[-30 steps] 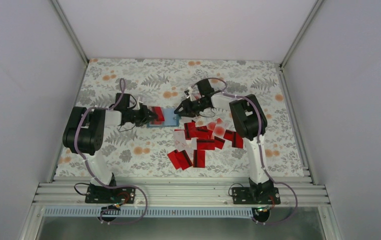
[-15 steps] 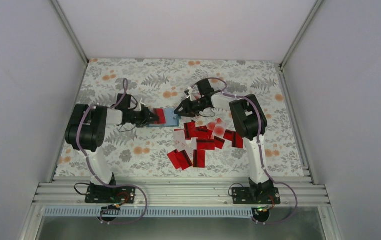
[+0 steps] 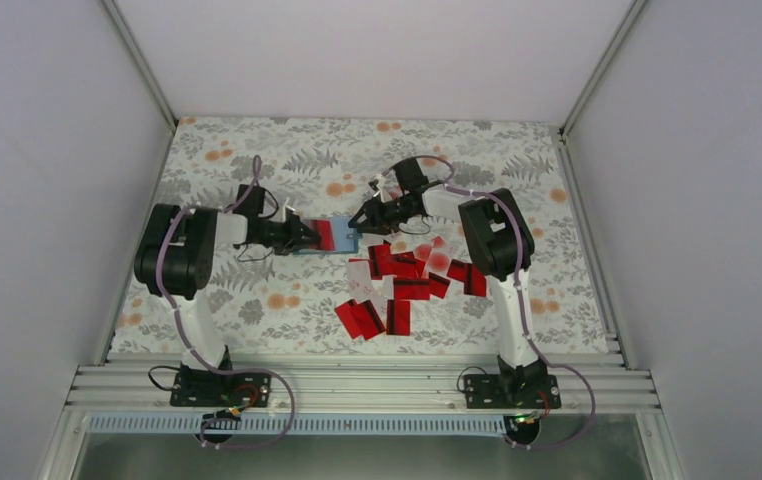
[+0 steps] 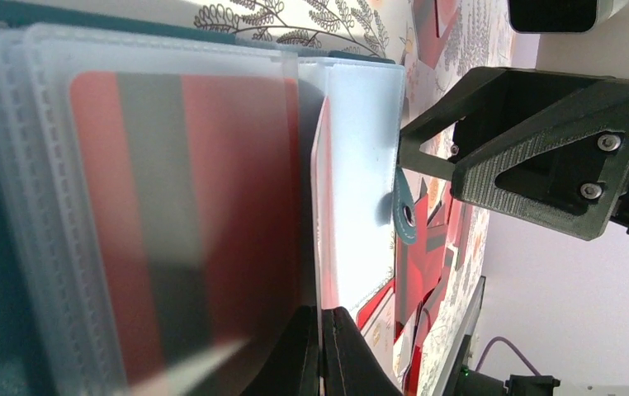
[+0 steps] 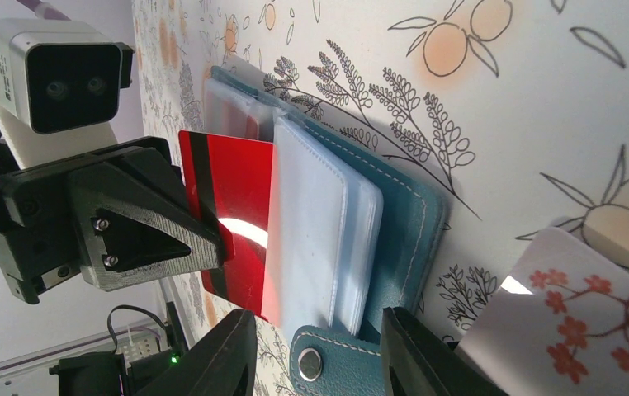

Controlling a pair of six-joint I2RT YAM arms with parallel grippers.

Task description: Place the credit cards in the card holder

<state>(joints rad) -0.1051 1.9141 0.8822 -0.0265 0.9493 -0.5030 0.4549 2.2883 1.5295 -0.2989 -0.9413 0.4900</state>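
Note:
The teal-blue card holder (image 3: 345, 238) lies open on the floral table, its clear sleeves (image 5: 311, 239) fanned over the teal cover (image 5: 406, 223). My left gripper (image 3: 300, 235) is shut on the edge of one red credit card (image 5: 233, 194). That card reaches into the sleeves from the left and shows edge-on (image 4: 318, 206) in the left wrist view. Another red card (image 4: 179, 206) sits inside a sleeve. My right gripper (image 3: 364, 218) stands open at the holder's right end, its fingers either side of the snap tab (image 5: 328, 363). Several loose credit cards (image 3: 407, 278) lie heaped nearer.
A pale card with a red blossom print (image 5: 559, 313) lies just beside my right gripper's finger (image 5: 414, 355). The cell's white walls and aluminium frame rails (image 3: 357, 385) bound the floral table (image 3: 257, 160).
My left gripper has slid slightly right with the red card, further toward the holder's sleeves. The right arm and the loose cards have not moved.

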